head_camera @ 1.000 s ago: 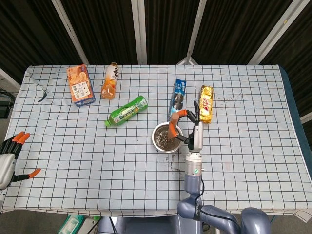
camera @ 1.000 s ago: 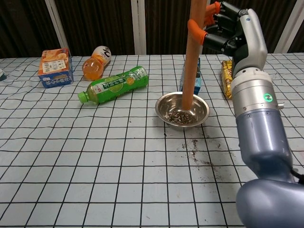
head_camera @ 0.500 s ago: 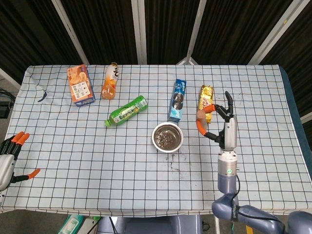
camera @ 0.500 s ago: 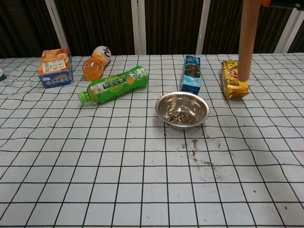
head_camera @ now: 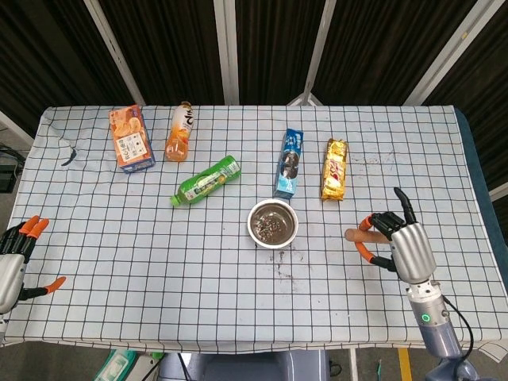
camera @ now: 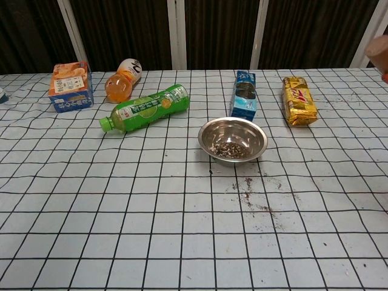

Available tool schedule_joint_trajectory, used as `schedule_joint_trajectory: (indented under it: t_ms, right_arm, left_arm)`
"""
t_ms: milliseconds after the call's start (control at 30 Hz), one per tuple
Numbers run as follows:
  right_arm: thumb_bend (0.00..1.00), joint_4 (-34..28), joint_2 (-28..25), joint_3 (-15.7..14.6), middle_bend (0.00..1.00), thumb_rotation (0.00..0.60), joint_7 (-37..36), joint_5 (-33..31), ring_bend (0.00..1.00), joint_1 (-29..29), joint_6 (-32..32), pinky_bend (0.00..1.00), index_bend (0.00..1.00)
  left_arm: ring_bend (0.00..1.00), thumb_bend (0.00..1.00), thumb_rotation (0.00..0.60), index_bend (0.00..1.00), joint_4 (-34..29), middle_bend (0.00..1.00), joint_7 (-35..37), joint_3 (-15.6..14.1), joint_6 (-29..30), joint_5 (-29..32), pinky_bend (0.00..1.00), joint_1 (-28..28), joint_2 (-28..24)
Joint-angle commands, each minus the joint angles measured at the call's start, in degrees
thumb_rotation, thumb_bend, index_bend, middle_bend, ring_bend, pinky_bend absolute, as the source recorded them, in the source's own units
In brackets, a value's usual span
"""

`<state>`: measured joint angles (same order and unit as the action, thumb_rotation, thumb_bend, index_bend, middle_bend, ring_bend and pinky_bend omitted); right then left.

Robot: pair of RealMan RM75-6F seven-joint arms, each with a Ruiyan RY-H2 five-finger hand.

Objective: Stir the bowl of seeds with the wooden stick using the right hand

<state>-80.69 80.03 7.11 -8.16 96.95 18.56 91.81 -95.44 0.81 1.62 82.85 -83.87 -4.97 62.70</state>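
A steel bowl [head_camera: 272, 223] [camera: 233, 139] with dark seeds in it stands at the table's middle. My right hand [head_camera: 404, 244] hovers well to the right of the bowl, near the table's right side, and grips the wooden stick [head_camera: 355, 234]. Only the stick's end pokes out of the hand toward the left. In the chest view just the stick's tip [camera: 379, 53] shows at the right edge. My left hand [head_camera: 16, 258] hangs off the table's front left corner with its fingers spread and nothing in it.
Spilled seeds [camera: 250, 189] dot the cloth in front of the bowl. Behind it lie a blue cookie pack [head_camera: 289, 163], a gold snack pack [head_camera: 335, 169], a green bottle [head_camera: 206, 180], an orange bottle [head_camera: 180, 131] and an orange carton [head_camera: 132, 138].
My right hand lifted the stick out of the bowl and carried it right and toward the front, away from the bowl. The left hand has stayed put.
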Motion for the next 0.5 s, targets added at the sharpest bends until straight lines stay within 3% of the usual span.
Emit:
schedule_joint_trajectory:
  t_ms: [33, 300, 433, 500]
  right_arm:
    - [0.7, 0.59, -1.1, -2.52, 0.65, 0.6, 8.1, -0.73, 0.51, -1.71, -3.01, 0.0, 0.77]
    - [0.7, 0.73, -0.4, -5.94, 0.65, 0.6, 21.47, -1.26, 0.49, -1.92, -9.28, 0.0, 0.75]
    - [0.7, -2.88, -0.99, -7.63, 0.59, 0.6, 26.34, -2.11, 0.37, -1.88, -13.07, 0.0, 0.6]
    - [0.64, -4.79, -1.6, -8.5, 0.47, 0.6, 27.89, -2.37, 0.25, -1.86, -14.69, 0.0, 0.45]
  left_arm:
    - [0.0, 0.02, 0.6, 0.0, -0.13, 0.0, -0.15, 0.01, -0.04, 0.06, 0.0, -0.01, 0.04]
    - [0.0, 0.02, 0.6, 0.0, -0.27, 0.0, -0.39, 0.11, -0.28, 0.45, 0.0, -0.05, 0.04]
    - [0.0, 0.02, 0.6, 0.0, -0.25, 0.0, -0.17, 0.05, -0.51, 0.39, 0.0, -0.12, -0.1]
    - [0.0, 0.02, 0.6, 0.0, -0.27, 0.0, -0.02, 0.04, -0.57, 0.4, 0.0, -0.13, -0.17]
